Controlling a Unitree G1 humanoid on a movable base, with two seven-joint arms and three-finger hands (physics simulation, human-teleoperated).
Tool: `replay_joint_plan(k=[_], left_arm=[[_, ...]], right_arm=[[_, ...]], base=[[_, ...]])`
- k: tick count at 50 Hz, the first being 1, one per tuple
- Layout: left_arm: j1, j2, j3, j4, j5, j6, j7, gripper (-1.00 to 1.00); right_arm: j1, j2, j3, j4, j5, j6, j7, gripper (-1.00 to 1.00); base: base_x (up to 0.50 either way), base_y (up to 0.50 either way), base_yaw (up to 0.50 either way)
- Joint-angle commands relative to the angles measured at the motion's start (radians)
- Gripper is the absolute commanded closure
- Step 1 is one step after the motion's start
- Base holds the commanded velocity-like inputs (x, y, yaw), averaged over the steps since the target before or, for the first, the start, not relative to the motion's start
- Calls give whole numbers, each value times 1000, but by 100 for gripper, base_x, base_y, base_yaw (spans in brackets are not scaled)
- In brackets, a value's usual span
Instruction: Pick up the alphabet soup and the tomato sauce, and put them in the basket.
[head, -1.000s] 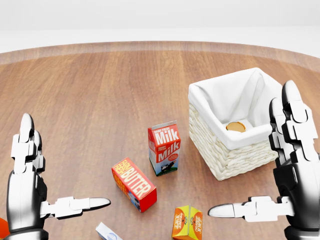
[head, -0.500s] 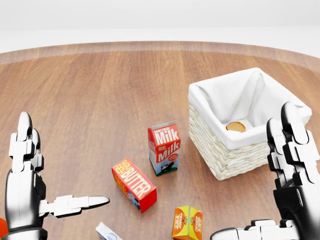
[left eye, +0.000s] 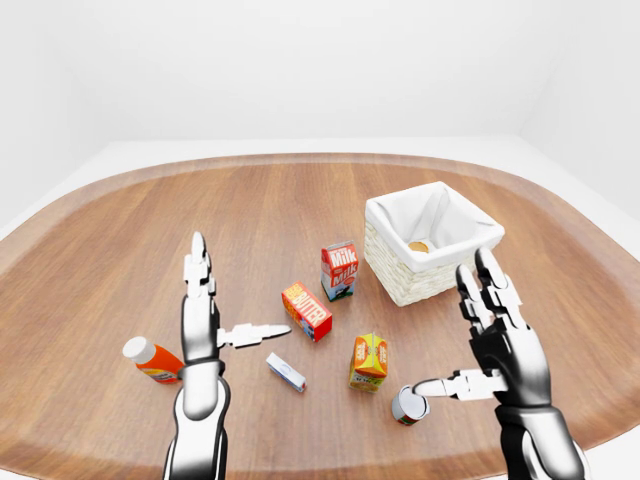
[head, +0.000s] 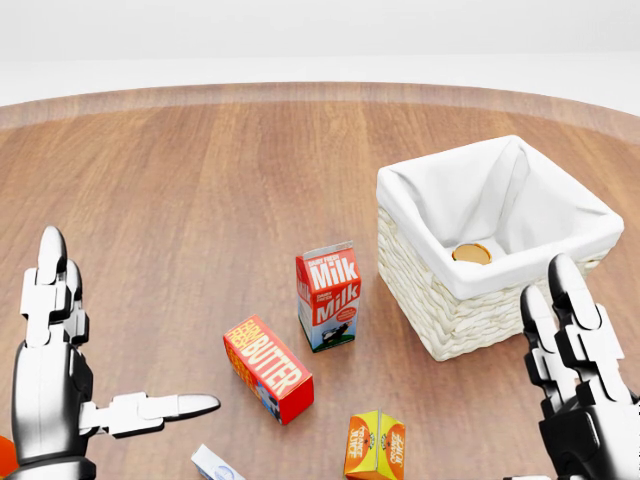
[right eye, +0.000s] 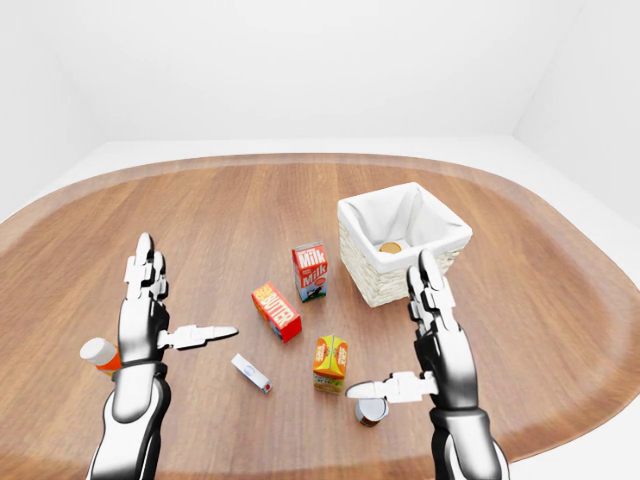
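One can (left eye: 408, 405) seen upright on table (left eye: 120, 230), touching right hand (left eye: 497, 350) thumb tip, below palm; fingers spread, nothing gripped. Left hand (left eye: 200, 310) well apart, also spread. Second can (head: 471, 254) noted inside basket (head: 455, 325). Right hand judged nearer.

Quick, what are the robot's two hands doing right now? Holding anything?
Left hand: open, holding nothing.
Right hand: open, holding nothing; its thumb reaches toward a small can.
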Motion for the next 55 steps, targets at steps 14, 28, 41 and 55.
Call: replay_joint_plan(k=[14, 28, 41, 55], left_arm=[[0, -1, 1, -5, 1, 0, 2, -100], [-8, 0, 4, -10, -3, 0, 4, -100], [-3, 0, 2, -7, -2, 0, 5, -100], [1, -1, 1, -7, 1, 0, 4, -100]], right_arm=[[49, 18, -6, 41, 25, 0, 38, -100], [85, 23, 4, 64, 38, 0, 60, -100], [121, 22, 26, 116, 38, 0, 71, -100], [154, 17, 36, 97, 54, 0, 79, -100]], base=[[0, 0, 0], [0, 0, 0], [0, 0, 0], [0, 0, 0]])
